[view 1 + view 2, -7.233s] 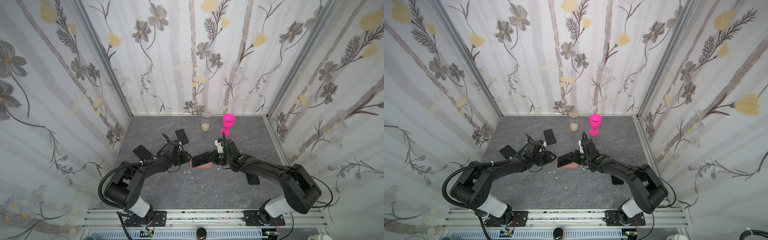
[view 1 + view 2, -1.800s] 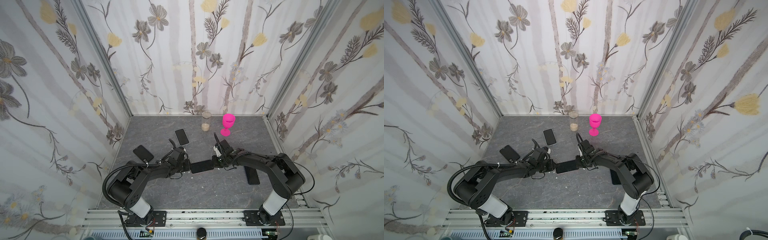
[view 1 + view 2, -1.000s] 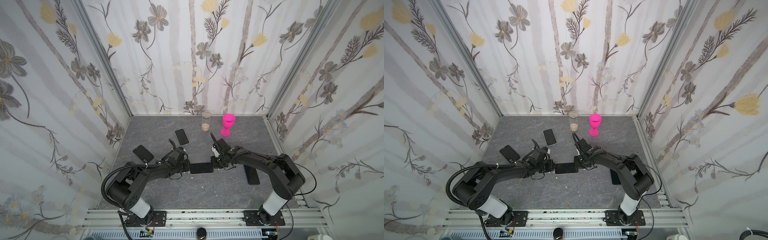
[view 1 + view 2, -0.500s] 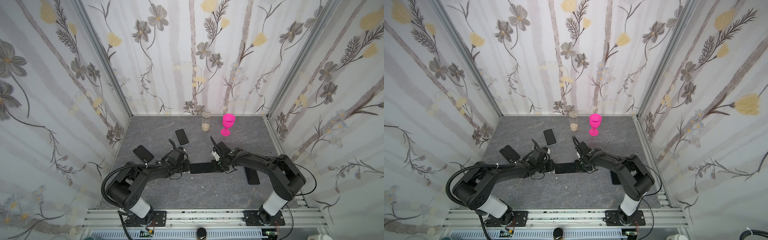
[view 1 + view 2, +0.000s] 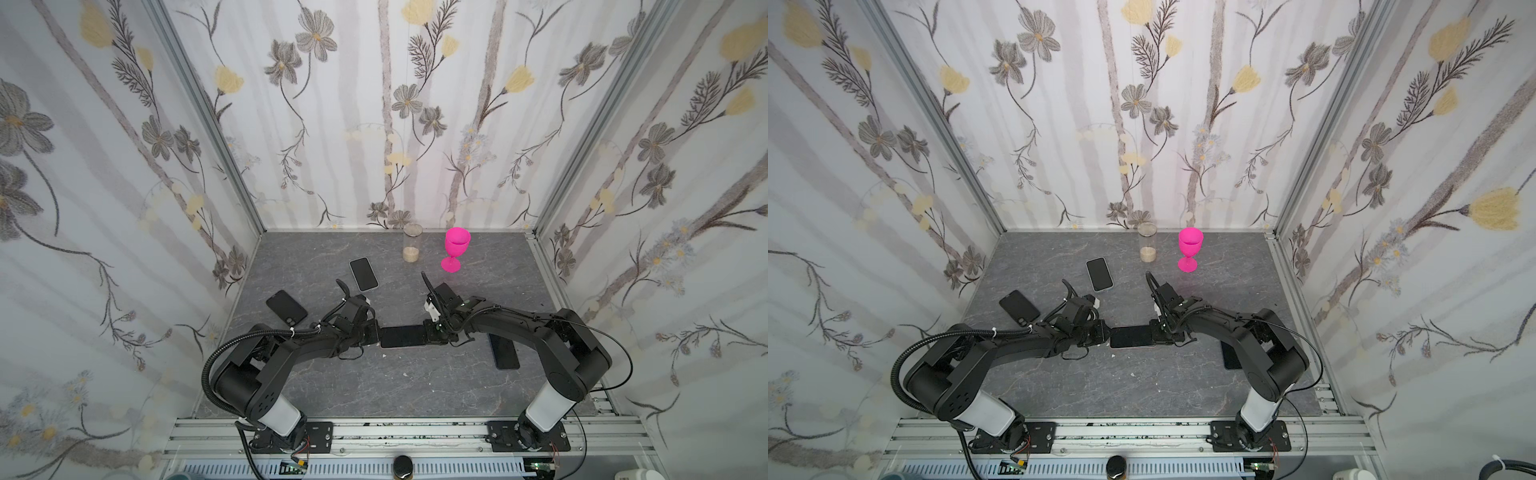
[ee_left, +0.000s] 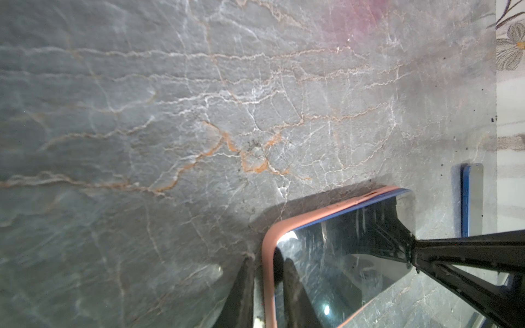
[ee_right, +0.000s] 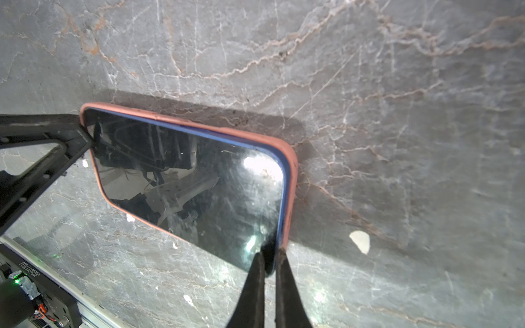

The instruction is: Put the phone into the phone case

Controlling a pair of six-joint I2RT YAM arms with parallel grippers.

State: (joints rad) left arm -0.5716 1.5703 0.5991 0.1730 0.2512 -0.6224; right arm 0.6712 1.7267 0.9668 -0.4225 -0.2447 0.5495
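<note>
The dark-screened phone [image 5: 402,336] [image 5: 1133,336] lies flat at the table's middle, inside the salmon-pink phone case [image 7: 291,176], whose rim [image 6: 268,255] frames the glass [image 7: 193,181]. My left gripper [image 5: 376,334] [image 6: 268,264] is at its left end, one finger outside the rim and one on the screen, shut on the case's end wall. My right gripper [image 5: 430,332] [image 7: 270,255] is at the phone's right-end corner, its fingers on either side of the case's rim. In each wrist view the opposite arm's fingers [image 7: 71,133] [image 6: 426,250] show at the far end.
Three more handsets lie flat: a light-rimmed one [image 5: 364,274] behind, a black one [image 5: 286,307] at left, a dark one [image 5: 503,351] under the right forearm. A glass jar [image 5: 412,248] and a pink goblet [image 5: 455,249] stand near the back wall.
The phone, earlier tilted over the pink case, now lies flat in it. Over the last second the right fingers closed slightly; the phone and left gripper stayed put.
</note>
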